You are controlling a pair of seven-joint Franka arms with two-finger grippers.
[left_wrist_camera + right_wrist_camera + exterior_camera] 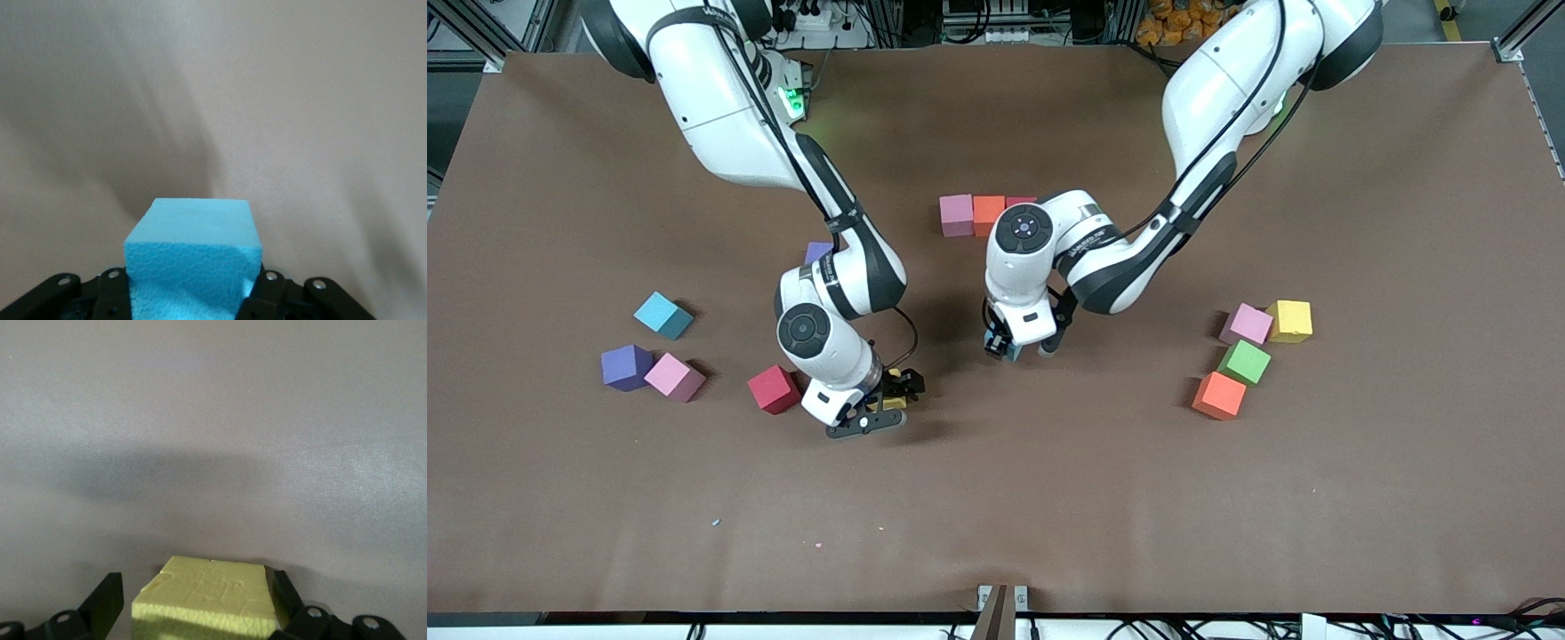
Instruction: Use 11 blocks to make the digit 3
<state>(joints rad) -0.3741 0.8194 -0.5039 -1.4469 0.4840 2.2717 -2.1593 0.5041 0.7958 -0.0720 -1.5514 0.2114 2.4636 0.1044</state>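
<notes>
— Blocks first, starting at the right arm's end of the table?

— A light blue block (663, 315), then a purple block (626, 366) touching a pink block (675, 376), both nearer the camera. A red block (774, 389) lies just beside the right gripper (889, 402).

— That gripper's state?

— Its fingers (107, 600) stand spread around a yellow block (208, 599), with a gap on one side.

— The middle?

— A pink block (956, 215) and an orange block (988, 213) sit in a touching row. The left gripper (1021, 348) is clenched on a light blue block (193, 257) low over the table (1049, 498).

— And the left arm's end?

— Pink (1246, 324), yellow (1290, 321), green (1244, 362) and orange (1218, 396) cubes clustered together.
</notes>
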